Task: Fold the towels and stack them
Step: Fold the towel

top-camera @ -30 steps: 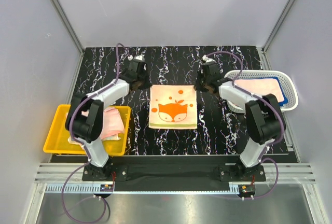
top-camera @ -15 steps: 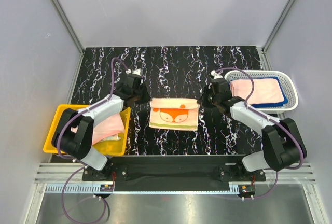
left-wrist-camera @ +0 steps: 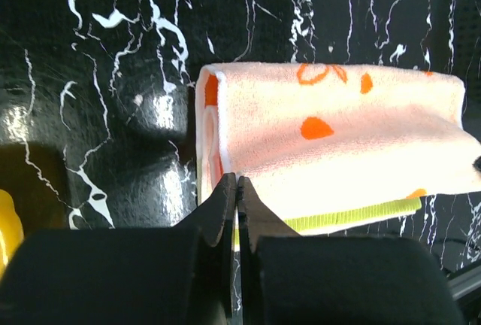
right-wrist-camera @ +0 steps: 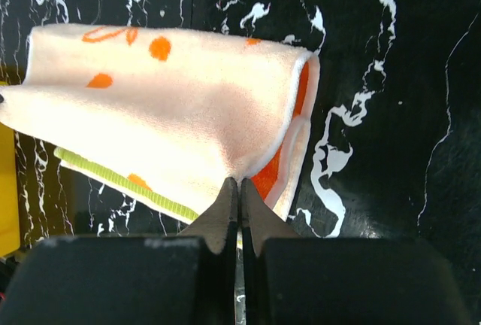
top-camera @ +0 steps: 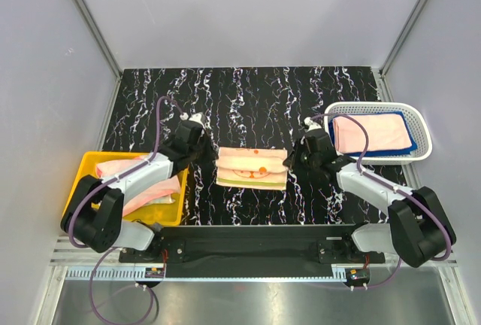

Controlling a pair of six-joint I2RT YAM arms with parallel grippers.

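A pale peach towel (top-camera: 252,167) with orange marks and a green edge lies folded over on the black marble table, its far edge drawn toward the near edge. My left gripper (top-camera: 204,153) is shut on the towel's left corner, which shows in the left wrist view (left-wrist-camera: 331,137). My right gripper (top-camera: 297,157) is shut on its right corner, which shows in the right wrist view (right-wrist-camera: 165,122). Both pinch a raised corner of the upper layer. Pink towels (top-camera: 146,186) lie in the yellow bin. A pink towel (top-camera: 372,131) on a blue one (top-camera: 409,143) lies in the white basket.
The yellow bin (top-camera: 75,197) stands at the near left, under the left arm. The white mesh basket (top-camera: 421,126) stands at the right, behind the right arm. Grey walls close the table at the back and sides.
Both grippers have pulled the towel's far edge toward the near side. The flat towel with the fox face is now folded over on itself.
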